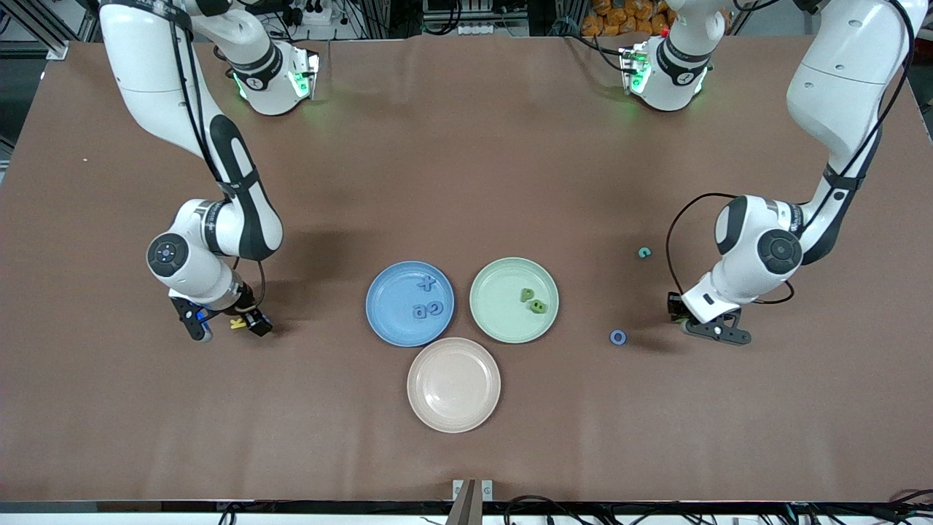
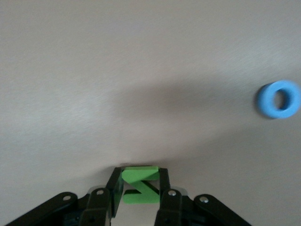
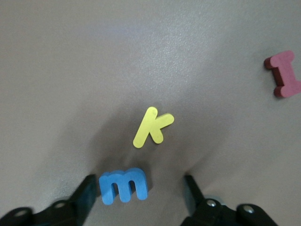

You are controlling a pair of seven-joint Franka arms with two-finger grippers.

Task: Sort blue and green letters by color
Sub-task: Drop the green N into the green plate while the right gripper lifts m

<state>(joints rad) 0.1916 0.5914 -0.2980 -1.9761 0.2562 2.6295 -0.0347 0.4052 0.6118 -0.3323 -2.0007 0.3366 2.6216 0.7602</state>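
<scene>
Brown desk (image 1: 466, 146) w/ matte top, even overhead light; cables (image 1: 466, 18) and metal frames along the top edge.

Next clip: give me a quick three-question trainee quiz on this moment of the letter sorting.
1. True or false: the pink plate holds a letter.
2. Which letter sits between the fingers of the left gripper? A) the green letter B) the blue ring letter C) a red one
3. Fill in: the blue m lies on the table between the open fingers of the ___ gripper, next to the yellow k.

Key: 1 false, the pink plate is bare; 2 A, the blue ring lies apart on the table; 3 right.
</scene>
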